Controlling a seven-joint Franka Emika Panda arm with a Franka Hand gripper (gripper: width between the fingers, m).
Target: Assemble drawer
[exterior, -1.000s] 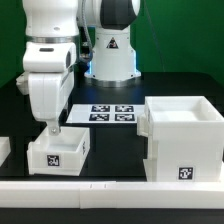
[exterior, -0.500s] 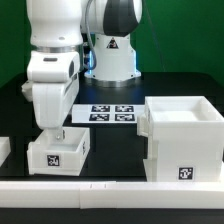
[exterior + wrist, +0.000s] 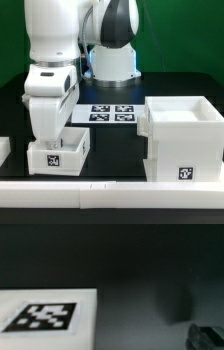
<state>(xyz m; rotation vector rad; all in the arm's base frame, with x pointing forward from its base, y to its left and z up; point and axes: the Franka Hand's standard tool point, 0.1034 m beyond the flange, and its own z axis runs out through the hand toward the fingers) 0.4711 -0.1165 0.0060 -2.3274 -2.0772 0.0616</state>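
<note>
Your hand (image 3: 47, 141) sits low over the small tray (image 3: 62, 155), its lower end down at one of the tray's walls. Neither view lets you tell whether it is open or clamped on that wall. The tray stands on the desk (image 3: 115, 140) directly under the hand, its tagged face toward the exterior camera. The big case (image 3: 185, 138) stands well apart from the hand, toward the exterior view's right, open side up. The marker board (image 3: 110, 113) lies flat on the desk beyond the hand. In the blurred wrist view you see a white surface carrying a tag (image 3: 42, 317), next to dark desk.
</note>
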